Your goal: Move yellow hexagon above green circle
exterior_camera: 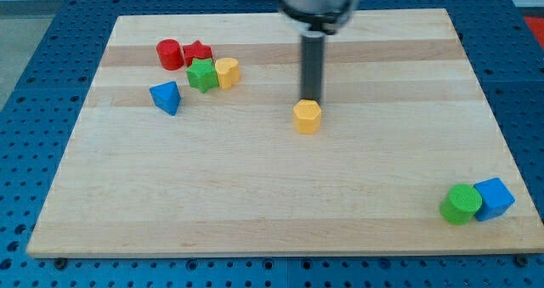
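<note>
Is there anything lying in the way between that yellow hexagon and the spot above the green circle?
Nothing visible. My tip sits right at the yellow hexagon, on its top side. Bare board stretches from there toward the green circle at the view's bottom right; only the blue cube touches the circle's right side.

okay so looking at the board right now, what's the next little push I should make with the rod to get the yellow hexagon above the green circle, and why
Probably bring my tip round to the yellow hexagon's left side, then push toward the view's right. My tip sits at the hexagon's top edge, while the green circle lies far to the lower right beside the blue cube.
</note>
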{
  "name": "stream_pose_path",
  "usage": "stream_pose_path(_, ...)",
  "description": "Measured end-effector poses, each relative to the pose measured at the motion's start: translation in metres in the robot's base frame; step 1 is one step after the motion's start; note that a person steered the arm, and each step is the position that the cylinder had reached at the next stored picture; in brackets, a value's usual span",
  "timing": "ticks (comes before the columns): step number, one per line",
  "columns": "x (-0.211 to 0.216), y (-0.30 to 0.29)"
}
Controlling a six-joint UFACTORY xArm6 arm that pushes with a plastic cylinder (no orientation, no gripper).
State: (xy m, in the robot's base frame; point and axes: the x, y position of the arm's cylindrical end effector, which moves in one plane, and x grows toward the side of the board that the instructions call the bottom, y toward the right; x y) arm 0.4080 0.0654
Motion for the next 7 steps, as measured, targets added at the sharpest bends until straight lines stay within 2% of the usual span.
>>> stream_pose_path(1,0.004,0.019)
stream_pose_path(3,-0.017,-0.046)
stream_pose_path(4,0.005,-0.072)
stream_pose_path(5,0.030,-0.061)
stream_pose_path(7,0.032,0.060)
